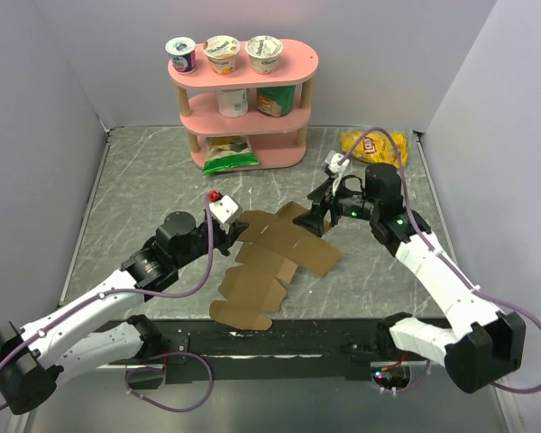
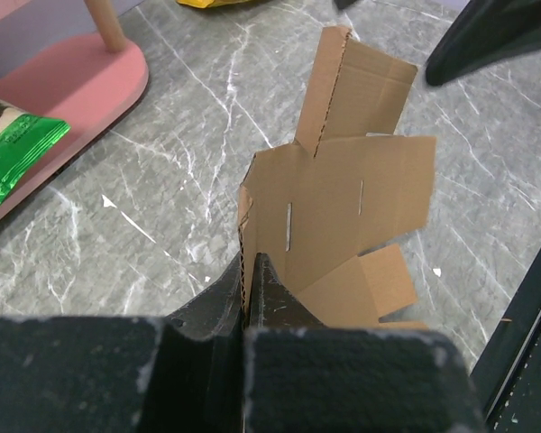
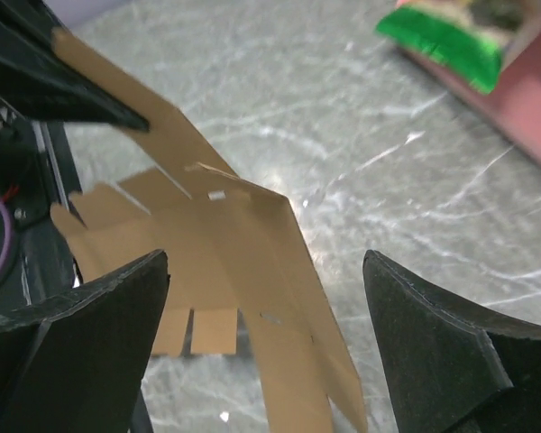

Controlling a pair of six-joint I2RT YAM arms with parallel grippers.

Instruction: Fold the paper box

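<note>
The left tool (image 2: pixel 250 271) is clamped on an edge of the paper box (image 1: pixel 270 262), spread on the bench (image 1: pixel 144 180) before the pink shelf (image 1: pixel 243 81); the right tool (image 3: pixel 266 275) hangs over it, jaws apart. The shelf holds cups (image 1: pixel 222 54) and a green bag (image 1: pixel 230 155).

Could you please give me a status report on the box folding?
Left claw shut on the paper box, at its edge. Right claw open at the far flap. Sheet unfolded, partly lifted. Chip bag, shelf stand apart.
</note>
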